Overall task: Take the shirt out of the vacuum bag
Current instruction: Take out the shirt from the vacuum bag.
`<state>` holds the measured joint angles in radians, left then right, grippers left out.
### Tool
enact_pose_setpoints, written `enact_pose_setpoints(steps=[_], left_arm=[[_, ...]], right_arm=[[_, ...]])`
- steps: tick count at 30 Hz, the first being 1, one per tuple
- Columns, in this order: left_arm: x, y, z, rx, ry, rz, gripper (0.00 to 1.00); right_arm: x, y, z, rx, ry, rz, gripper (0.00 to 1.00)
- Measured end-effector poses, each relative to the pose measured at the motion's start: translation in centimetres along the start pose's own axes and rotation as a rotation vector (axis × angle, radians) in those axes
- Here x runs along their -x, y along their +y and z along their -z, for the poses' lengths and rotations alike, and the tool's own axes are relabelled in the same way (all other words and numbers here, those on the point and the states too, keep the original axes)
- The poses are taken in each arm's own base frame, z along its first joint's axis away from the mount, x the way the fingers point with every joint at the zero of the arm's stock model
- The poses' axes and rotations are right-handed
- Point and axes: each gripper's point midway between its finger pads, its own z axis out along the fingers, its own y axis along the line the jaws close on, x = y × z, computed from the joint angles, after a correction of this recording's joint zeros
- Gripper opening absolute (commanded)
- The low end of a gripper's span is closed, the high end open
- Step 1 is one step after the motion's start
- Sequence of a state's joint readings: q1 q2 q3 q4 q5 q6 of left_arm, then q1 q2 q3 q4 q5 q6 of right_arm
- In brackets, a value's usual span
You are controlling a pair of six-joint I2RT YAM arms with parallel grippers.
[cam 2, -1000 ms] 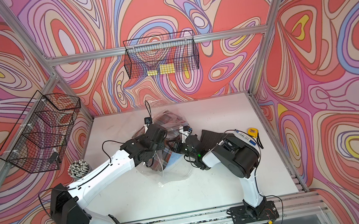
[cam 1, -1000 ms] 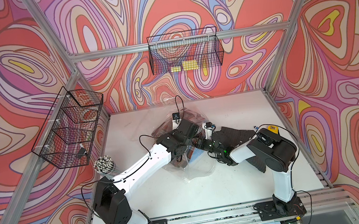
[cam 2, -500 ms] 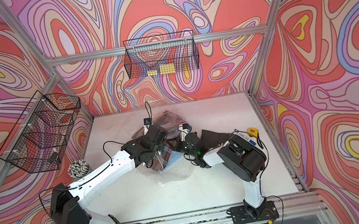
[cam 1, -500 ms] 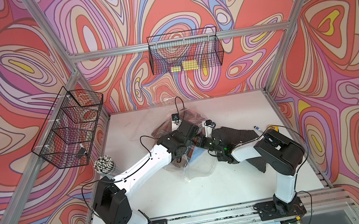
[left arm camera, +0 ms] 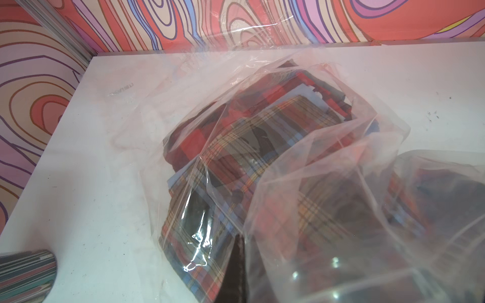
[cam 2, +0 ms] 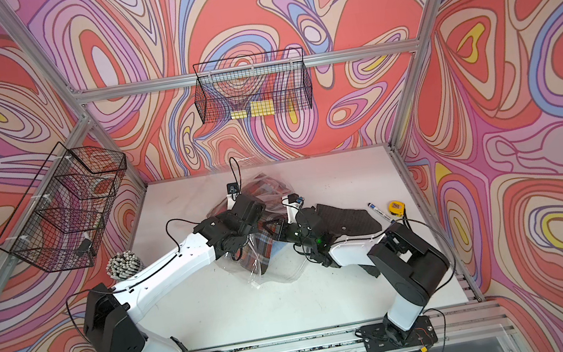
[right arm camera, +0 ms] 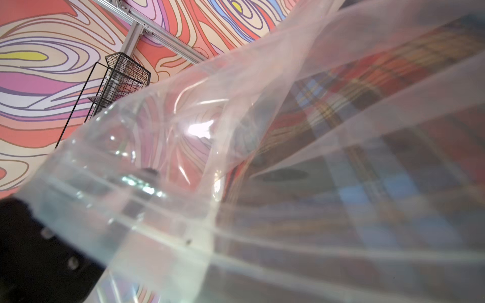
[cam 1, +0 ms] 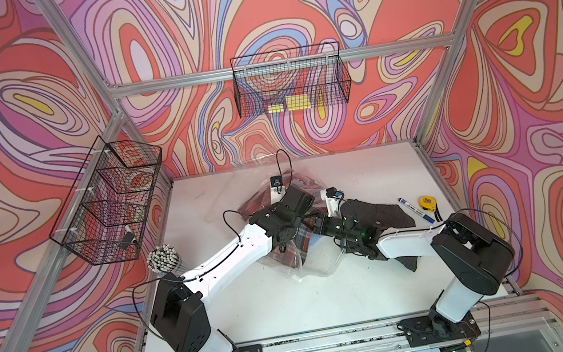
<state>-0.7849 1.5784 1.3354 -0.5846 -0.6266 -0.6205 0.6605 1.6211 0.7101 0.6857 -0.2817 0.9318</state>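
left gripper: jaws closed, pinching vacuum bag film | vacuum bag: crumpled at the middle of the table, long axis roughly back-to-front, plaid shirt inside (not yet out) | right gripper: jaws closed at the bag's side (what they pinch is hidden behind film)

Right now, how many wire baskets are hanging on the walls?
2. One wire basket hangs on the back wall. The other basket, split by dividers, hangs on the left wall. Both top views show the walls well, so a hidden third seems unlikely.
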Motion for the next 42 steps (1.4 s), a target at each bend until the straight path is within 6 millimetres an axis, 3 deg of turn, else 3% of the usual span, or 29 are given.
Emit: enact_pose_setpoints(steps=[12,23,29,37,42], left_arm=[[-0.2,0.0,-0.7,0.018,0.008,-0.010,0.00],[-0.6,0.1,-1.4,0.030,0.021,-0.022,0.00],[-0.6,0.0,-1.4,0.029,0.023,-0.031,0.00],[-1.2,-0.2,-1.9,0.034,0.038,-0.044,0.00],[-1.4,-0.3,-2.1,0.033,0.044,-0.048,0.00]], right_arm=[[0.1,4.0,4.1,0.003,0.027,0.073,0.00],[2.2,6.4,11.7,-0.092,-0.061,0.171,0.00],[4.9,8.2,15.5,-0.182,-0.143,0.242,0.00],[10.4,9.8,21.9,-0.375,-0.368,0.365,0.00],[13.0,10.1,23.8,-0.487,-0.461,0.422,0.00]])
